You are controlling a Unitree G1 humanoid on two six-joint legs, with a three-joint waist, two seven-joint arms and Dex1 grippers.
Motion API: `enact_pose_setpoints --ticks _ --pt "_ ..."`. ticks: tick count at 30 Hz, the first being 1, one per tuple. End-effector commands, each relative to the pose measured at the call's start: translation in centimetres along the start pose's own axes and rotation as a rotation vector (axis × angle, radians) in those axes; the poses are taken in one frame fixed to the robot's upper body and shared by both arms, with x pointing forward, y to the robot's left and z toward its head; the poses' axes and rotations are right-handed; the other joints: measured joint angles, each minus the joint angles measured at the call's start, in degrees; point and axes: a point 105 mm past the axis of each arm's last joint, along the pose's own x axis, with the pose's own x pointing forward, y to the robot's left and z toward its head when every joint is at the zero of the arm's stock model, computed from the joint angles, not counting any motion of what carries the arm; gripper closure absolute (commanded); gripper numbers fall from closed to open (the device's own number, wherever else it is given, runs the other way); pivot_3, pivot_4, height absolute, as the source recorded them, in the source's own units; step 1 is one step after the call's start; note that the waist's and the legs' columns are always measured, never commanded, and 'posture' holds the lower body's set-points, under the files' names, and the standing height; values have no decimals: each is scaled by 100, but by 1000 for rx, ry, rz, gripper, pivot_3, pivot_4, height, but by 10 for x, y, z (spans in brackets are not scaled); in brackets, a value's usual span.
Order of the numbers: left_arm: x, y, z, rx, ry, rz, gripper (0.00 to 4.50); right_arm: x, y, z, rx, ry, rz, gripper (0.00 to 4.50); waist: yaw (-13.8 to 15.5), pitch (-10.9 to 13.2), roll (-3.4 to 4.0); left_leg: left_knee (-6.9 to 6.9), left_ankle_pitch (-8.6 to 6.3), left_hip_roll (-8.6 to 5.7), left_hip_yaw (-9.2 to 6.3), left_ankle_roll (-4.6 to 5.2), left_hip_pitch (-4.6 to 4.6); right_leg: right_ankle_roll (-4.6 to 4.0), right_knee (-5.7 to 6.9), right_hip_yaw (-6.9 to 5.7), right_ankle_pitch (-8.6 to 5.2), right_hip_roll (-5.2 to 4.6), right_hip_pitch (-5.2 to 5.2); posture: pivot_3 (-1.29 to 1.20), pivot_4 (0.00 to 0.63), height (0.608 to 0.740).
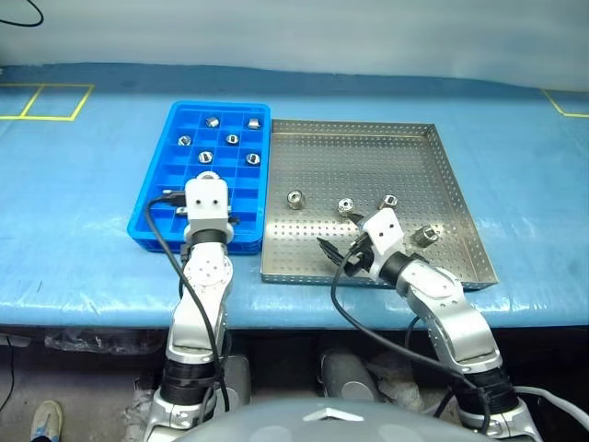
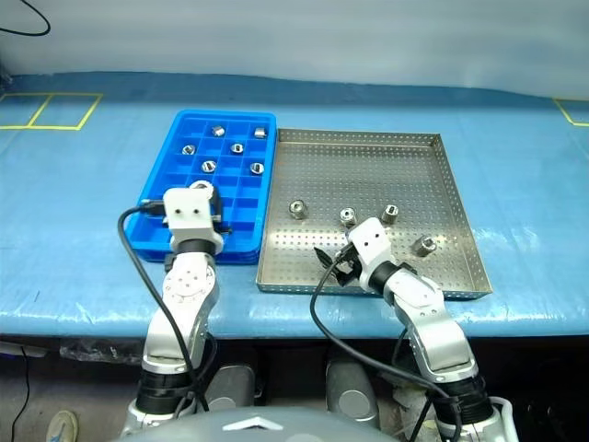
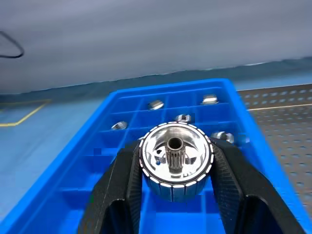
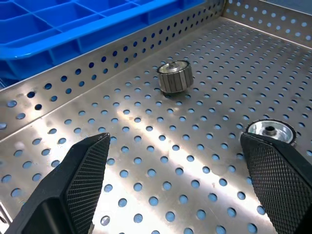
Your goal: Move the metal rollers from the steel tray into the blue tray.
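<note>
Nearest the robot, the right gripper [image 1: 333, 250] hangs low over the front edge of the steel tray [image 1: 442, 157], fingers spread wide and empty. The left gripper [image 3: 175, 187] is over the near end of the blue tray [image 1: 152, 198], clenched on one metal roller [image 3: 176, 161] gripped across its ribbed sides, bore facing the camera.

Four rollers remain on the perforated sheet: one [image 1: 295, 200] toward the blue tray, two mid-tray [image 1: 346, 206] [image 1: 388, 202], and one [image 1: 424, 236] by the right rim. Six more [image 1: 230, 139] sit in far compartments of the blue tray.

Risks, as judged: the held roller is gripped level, so if let go as it is, it may land on its rim, strike a divider and roll or hop into a neighbouring cell or over the low wall. The right fingers could nudge a loose roller away on the slick sheet.

Room: near and middle compartments are free. The two trays stand side by side, walls nearly touching; raised rims bound every side of the steel tray. The table [image 1: 74, 230] beyond the trays is open.
</note>
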Motion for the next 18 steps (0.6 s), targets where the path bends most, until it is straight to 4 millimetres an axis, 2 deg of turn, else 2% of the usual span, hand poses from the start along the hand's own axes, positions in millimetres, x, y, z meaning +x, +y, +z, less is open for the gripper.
enact_pose_setpoints --ticks 1,6,12,18 --pt "3 21 -4 -52 25 123 2790 3 1 9 -19 -30 24 0 45 0 0 1 0 0 0 0 0 0 0 0 0 0 1 48 150 740" --pt "10 29 -13 -50 58 98 2790 5 0 11 -25 -33 35 0 145 1 -3 5 0 -2 0 -1 -3 0 -3 -1 0 -1 1 56 150 740" --pt "12 35 -34 -80 150 118 2790 5 2 15 -53 -36 54 0 142 2 -5 2 -1 -1 -2 -1 -7 0 -4 -4 1 0 -4 51 150 740" --pt "9 34 -46 -95 202 130 2790 3 16 33 -52 -85 137 0 133 2 -5 3 -1 -1 -1 -2 -2 0 -3 -3 1 0 1 41 150 740"
